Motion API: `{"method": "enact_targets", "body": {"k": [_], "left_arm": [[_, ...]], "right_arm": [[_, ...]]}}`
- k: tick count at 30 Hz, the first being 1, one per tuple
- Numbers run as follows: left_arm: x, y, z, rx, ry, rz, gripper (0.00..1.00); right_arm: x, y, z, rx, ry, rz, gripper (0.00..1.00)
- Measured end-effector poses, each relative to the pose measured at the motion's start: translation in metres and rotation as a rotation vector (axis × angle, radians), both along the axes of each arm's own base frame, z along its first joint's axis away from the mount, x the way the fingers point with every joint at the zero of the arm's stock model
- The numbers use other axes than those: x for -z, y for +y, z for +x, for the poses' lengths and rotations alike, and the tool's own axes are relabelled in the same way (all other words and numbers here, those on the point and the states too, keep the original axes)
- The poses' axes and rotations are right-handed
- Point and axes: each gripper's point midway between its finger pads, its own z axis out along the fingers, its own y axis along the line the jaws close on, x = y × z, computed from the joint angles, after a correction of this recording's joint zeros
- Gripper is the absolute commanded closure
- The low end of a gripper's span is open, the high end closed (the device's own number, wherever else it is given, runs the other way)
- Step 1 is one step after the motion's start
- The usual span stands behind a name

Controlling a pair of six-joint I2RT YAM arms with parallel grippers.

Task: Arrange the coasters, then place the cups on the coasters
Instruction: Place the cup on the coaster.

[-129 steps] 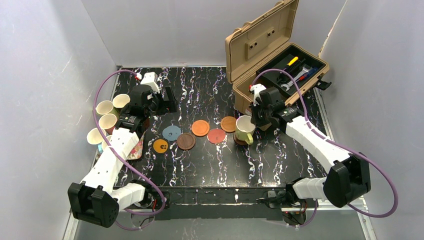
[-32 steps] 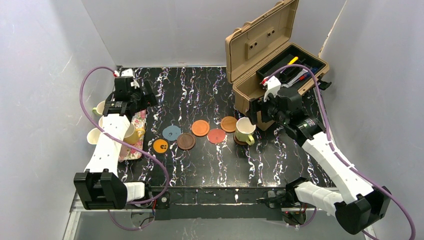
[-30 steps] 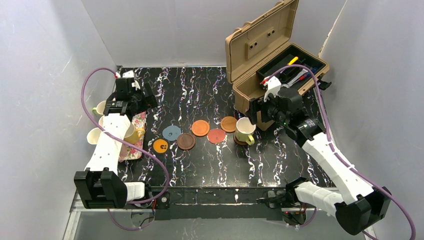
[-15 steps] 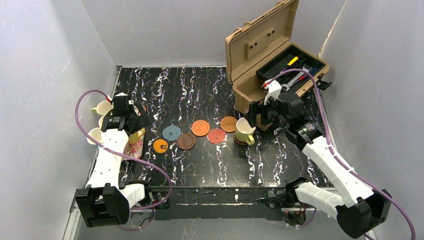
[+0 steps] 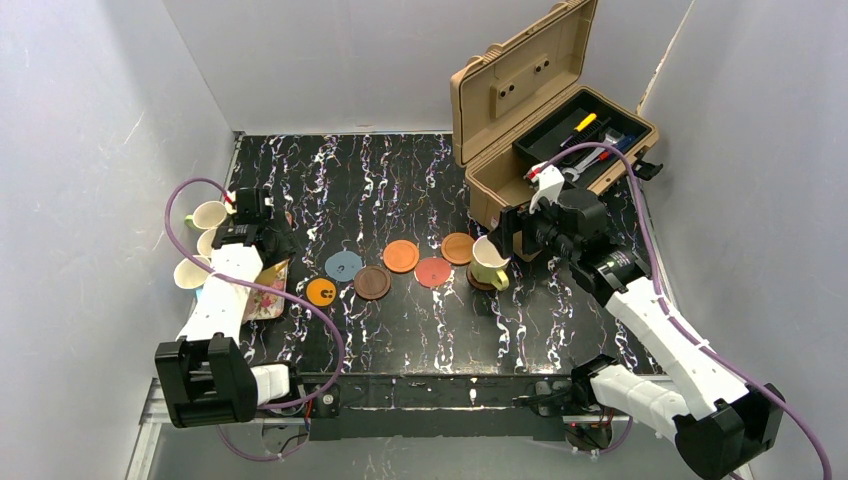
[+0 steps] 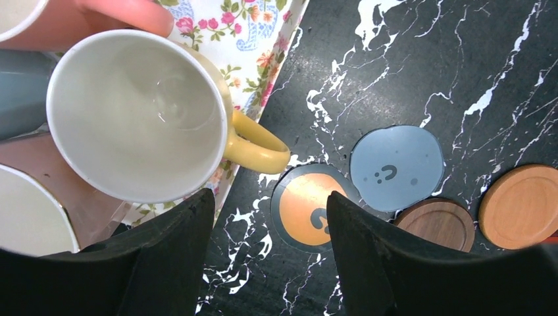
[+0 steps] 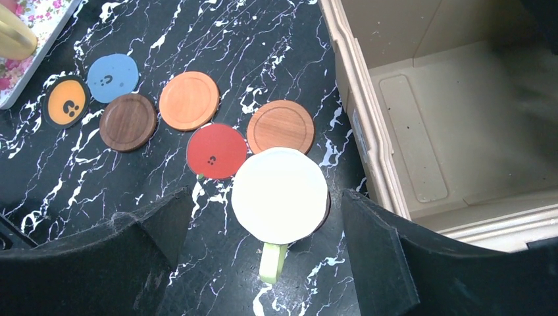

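Observation:
My left gripper (image 6: 270, 217) hangs open over the tray's right edge. Its left finger sits at the rim of a yellow cup (image 6: 135, 112), whose handle (image 6: 258, 150) points into the gap. Other cups (image 5: 208, 214) crowd the tray. An orange marked coaster (image 6: 309, 209), a grey-blue one (image 6: 397, 168), a dark brown one (image 7: 128, 122), an orange-brown one (image 7: 189, 100), a red one (image 7: 216, 151) and another orange-brown one (image 7: 281, 126) lie loosely in a row. My right gripper (image 7: 266, 197) is open, straddling from above a lime cup (image 7: 279, 191) that stands on a dark coaster (image 7: 325, 212).
The floral tray (image 6: 247, 39) lies at the table's left edge, holding a pink cup (image 6: 99, 13) and a blue one (image 6: 20, 92). An open tan toolbox (image 5: 545, 120) with tools stands at the back right, close beside the lime cup.
My left arm has swung toward the near side and down over the tray to the yellow cup, and its jaws have narrowed. The right gripper has shifted slightly over the lime cup.

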Motion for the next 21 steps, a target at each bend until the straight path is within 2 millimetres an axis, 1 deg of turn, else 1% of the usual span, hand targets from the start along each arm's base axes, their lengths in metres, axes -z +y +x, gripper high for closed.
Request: {"method": "enact_targets", "body": {"k": [3,5,8,10,15,18,21], "left_arm": [[-0.001,-0.001,0.003,0.006,-0.01,-0.004,0.42],[0.0,-0.001,0.004,0.008,-0.011,-0.005,0.42],[0.0,-0.001,0.004,0.017,-0.01,-0.003,0.38],[-0.005,-0.001,0.005,0.032,-0.028,0.007,0.35],[-0.019,0.01,0.005,0.044,-0.057,0.079,0.36],[-0.015,0.014,0.006,0.052,-0.036,0.104,0.41],[-0.004,0.017,0.006,0.06,0.016,0.116,0.5]], "right_arm": [[0.002,0.0,-0.001,0.004,0.009,0.005,0.09],[0.004,0.0,-0.001,0.005,0.014,0.005,0.09],[0.004,0.0,-0.001,0.005,0.015,0.005,0.09],[0.004,0.0,-0.001,0.005,0.016,0.005,0.09],[0.004,0.0,-0.001,0.005,0.015,0.005,0.09],[0.004,0.0,-0.001,0.005,0.015,0.005,0.08],[0.004,0.0,-0.001,0.005,0.016,0.005,0.08]]}}
